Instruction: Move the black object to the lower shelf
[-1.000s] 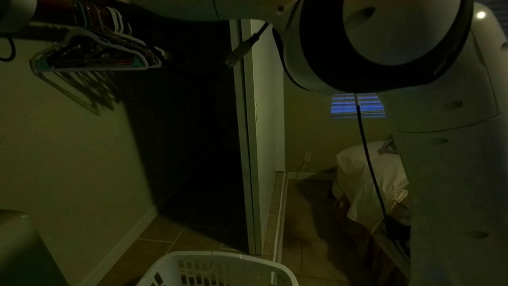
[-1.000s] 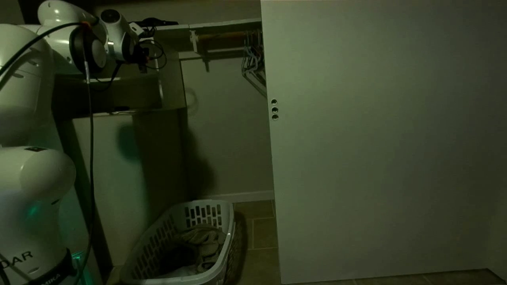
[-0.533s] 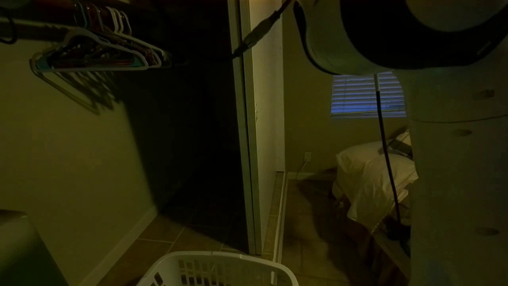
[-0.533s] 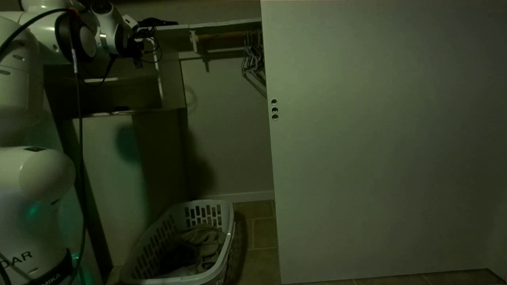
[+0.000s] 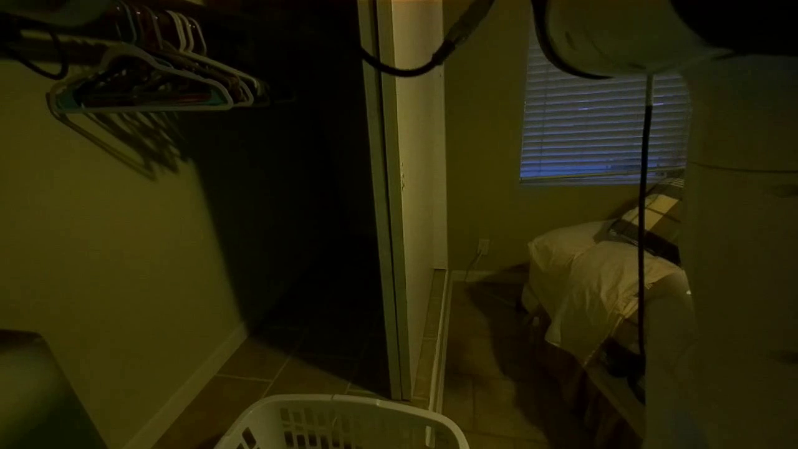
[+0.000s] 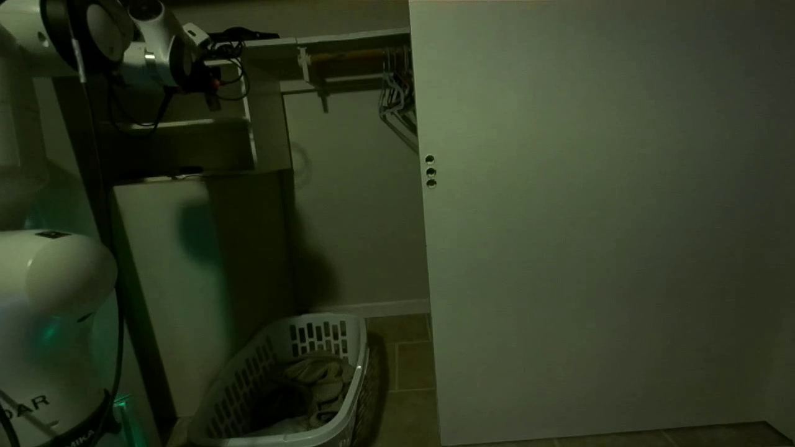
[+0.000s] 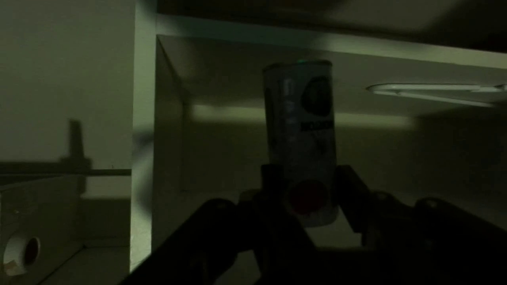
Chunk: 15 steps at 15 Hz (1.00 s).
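Observation:
A dim grey can (image 7: 297, 118) with dark lettering and a red round mark stands out in the wrist view. My gripper (image 7: 307, 178) is shut on it near the red mark, a black finger on either side. In this poor light I cannot tell whether this can is the task's black object. Behind it opens a compartment of the closet unit, its board (image 7: 245, 32) crossing the top of what seems an upside-down view. In an exterior view the black gripper (image 6: 213, 99) is before the unit, above the lower shelf (image 6: 155, 179); the can cannot be made out there.
White rods (image 7: 435, 89) lie in the compartment, right of the can. An upright panel (image 7: 143, 118) bounds it. A black item (image 6: 248, 34) rests on the top shelf. Hangers (image 5: 149, 87), a laundry basket (image 6: 357, 372) and a sliding door (image 6: 590, 217) are nearby.
The arm's large links have drawn toward the left edge in one exterior picture and up and rightward in another, uncovering the window. The gripper has shifted slightly left before the unit.

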Each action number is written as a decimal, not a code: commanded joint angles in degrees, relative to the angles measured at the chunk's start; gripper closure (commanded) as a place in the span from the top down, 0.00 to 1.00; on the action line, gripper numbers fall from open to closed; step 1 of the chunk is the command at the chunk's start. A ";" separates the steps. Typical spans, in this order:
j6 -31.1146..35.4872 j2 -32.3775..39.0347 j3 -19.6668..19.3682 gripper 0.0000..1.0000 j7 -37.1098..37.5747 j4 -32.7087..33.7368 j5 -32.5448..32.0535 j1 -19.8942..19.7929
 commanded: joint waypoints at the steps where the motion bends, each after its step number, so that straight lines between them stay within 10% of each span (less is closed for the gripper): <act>1: 4.84 -6.13 -0.13 0.17 0.60 -9.43 1.31 -0.69; 15: 13.00 -15.86 -0.30 0.17 0.22 -26.18 4.47 0.89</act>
